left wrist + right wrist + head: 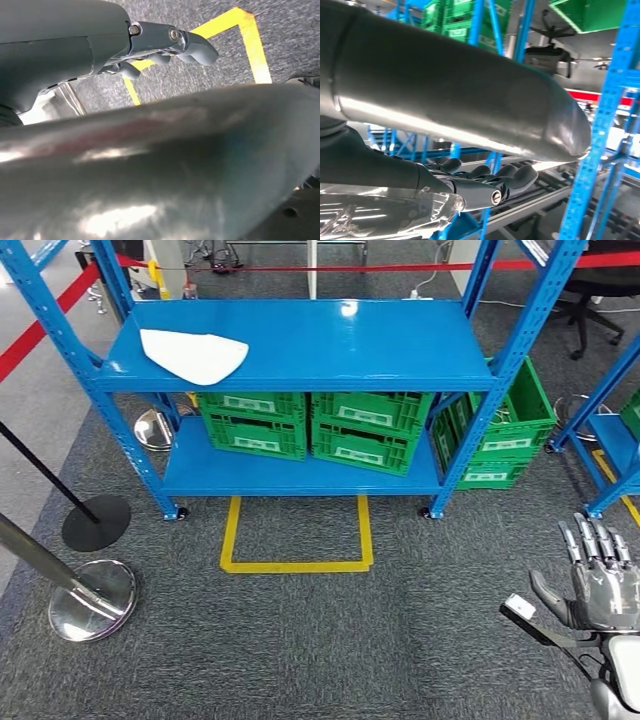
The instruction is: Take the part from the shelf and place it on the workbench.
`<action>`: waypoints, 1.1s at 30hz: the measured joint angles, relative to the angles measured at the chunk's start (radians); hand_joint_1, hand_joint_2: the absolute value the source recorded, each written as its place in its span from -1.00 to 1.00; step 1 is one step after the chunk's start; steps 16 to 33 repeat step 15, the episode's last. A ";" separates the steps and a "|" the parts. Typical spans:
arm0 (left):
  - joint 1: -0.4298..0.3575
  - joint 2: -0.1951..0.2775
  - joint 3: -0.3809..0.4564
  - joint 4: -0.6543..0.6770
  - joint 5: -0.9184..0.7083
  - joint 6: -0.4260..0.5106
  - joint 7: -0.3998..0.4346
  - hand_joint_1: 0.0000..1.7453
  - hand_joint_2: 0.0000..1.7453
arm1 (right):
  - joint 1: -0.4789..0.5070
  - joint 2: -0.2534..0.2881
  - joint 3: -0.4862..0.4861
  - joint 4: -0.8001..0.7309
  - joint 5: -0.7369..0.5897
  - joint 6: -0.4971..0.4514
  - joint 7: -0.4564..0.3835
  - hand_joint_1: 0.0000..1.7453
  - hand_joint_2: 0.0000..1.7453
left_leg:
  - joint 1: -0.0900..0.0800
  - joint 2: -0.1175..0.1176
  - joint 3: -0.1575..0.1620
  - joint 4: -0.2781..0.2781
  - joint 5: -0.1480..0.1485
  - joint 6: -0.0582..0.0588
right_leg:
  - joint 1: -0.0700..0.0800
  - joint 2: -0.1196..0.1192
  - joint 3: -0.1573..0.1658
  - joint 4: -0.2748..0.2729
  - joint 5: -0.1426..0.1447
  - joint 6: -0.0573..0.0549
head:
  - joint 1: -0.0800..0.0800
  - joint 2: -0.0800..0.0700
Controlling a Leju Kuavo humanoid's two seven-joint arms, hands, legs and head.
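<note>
I have the rack [302, 340] square in front of me, a blue two-level frame standing on grey carpet [317, 640]. The part [194, 354], a flat white piece, lies on the top shelf toward its left end, well apart from both of my hands. I can see no workbench from here, so the part is where the task takes it from, not where it should end up.

My judgement: I am at the approach, standing back from the rack with nothing held. The next move calls for closing in on the yellow floor box [298, 535] in front of the rack, then reaching up and over to the left end of the top shelf. The part looks thin and lies flat on smooth paint, so getting fingers under its edge could be awkward.

Green crates [309, 425] sit side by side on the lower shelf, and more stand on the floor just right of the rack. Stanchion bases [94, 600] and red tape border the left side.

My right hand [600, 580] hangs low at the right, fingers straight and slightly apart, holding nothing. My left hand [166, 45], seen from its wrist, has its fingers loosely extended over the carpet, gripping nothing.
</note>
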 joint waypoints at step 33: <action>-0.001 -0.002 -0.016 0.001 0.027 0.000 0.000 -1.00 -1.00 | 0.009 0.002 -0.001 -0.003 -0.010 -0.007 0.003 -1.00 -1.00 | 0.006 0.044 -0.152 0.290 -0.125 -0.063 | -0.008 -0.009 0.110 -0.263 0.122 -0.044 | -0.013 0.000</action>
